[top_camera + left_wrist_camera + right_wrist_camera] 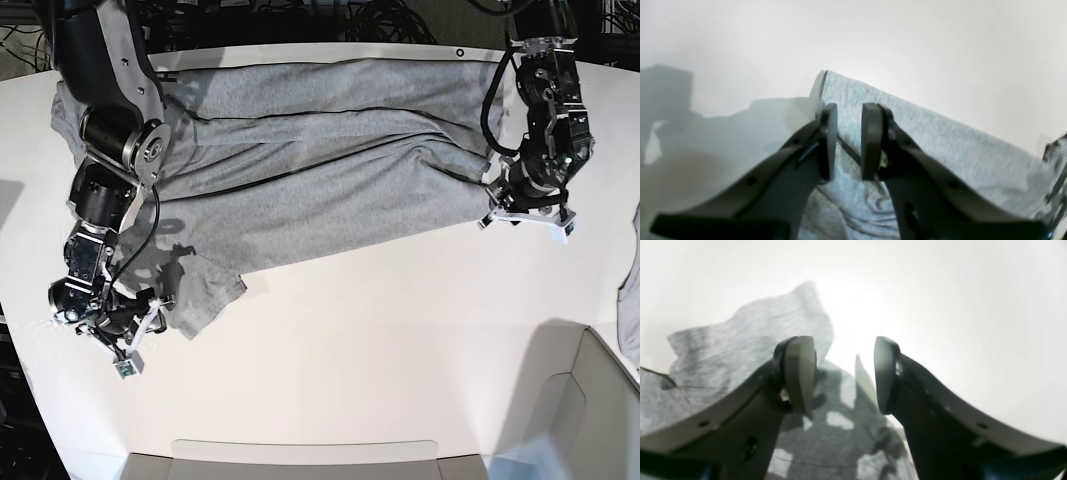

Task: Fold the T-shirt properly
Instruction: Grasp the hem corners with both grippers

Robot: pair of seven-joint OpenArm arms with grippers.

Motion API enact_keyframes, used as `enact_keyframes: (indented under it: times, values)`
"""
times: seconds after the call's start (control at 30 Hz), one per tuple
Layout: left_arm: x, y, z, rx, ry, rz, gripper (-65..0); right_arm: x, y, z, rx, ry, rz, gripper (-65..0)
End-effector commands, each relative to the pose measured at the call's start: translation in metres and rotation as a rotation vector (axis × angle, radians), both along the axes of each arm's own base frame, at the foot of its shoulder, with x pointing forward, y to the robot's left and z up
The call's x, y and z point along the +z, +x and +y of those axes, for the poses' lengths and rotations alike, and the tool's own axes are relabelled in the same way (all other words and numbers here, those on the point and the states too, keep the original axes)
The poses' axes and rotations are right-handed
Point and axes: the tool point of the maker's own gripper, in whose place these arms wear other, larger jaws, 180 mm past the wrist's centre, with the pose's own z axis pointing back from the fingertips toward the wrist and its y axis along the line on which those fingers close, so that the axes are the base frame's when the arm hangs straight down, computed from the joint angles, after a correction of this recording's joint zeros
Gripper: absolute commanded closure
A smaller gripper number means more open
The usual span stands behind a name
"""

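Observation:
The heather-grey T-shirt (320,170) lies spread and creased across the far half of the white table, folded lengthwise, with a sleeve flap (205,295) sticking out towards the front left. No lettering shows. My left gripper (525,212) is at the shirt's right end. In the left wrist view it (848,140) is open by a narrow gap over the cloth's corner (940,143), with a dark hem line running between the pads. My right gripper (158,308) is at the sleeve flap. In the right wrist view it (845,373) is open wide just above the shadowed cloth (750,330).
A strip of paler grey cloth (630,290) hangs at the table's right edge. A light box (590,420) stands at the front right corner and a shallow tray edge (300,455) runs along the front. Dark cables lie behind the table.

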Motion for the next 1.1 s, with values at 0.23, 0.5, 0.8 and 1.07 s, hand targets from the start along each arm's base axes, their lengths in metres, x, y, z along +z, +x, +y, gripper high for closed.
enact_keyframes:
  times: [0.23,0.5,0.8,1.07]
  values:
    - [0.012,0.007,0.002,0.001,0.005,-0.037,-13.3,0.018,0.026,0.012,0.035,0.121,-0.079,-28.9]
    - [0.011,0.008,0.003,0.002,0.006,-0.037,-13.3,-0.003,0.017,-0.007,-0.035,0.124,-0.062,-28.9]
    - [0.011,0.008,0.003,0.003,0.004,-0.039,-13.3,-0.016,0.012,-0.015,-0.078,0.123,-0.029,-28.9]
    - [0.011,0.008,0.003,0.003,0.007,-0.039,-13.4,-0.039,0.003,-0.01,-0.109,0.162,0.004,-28.9]
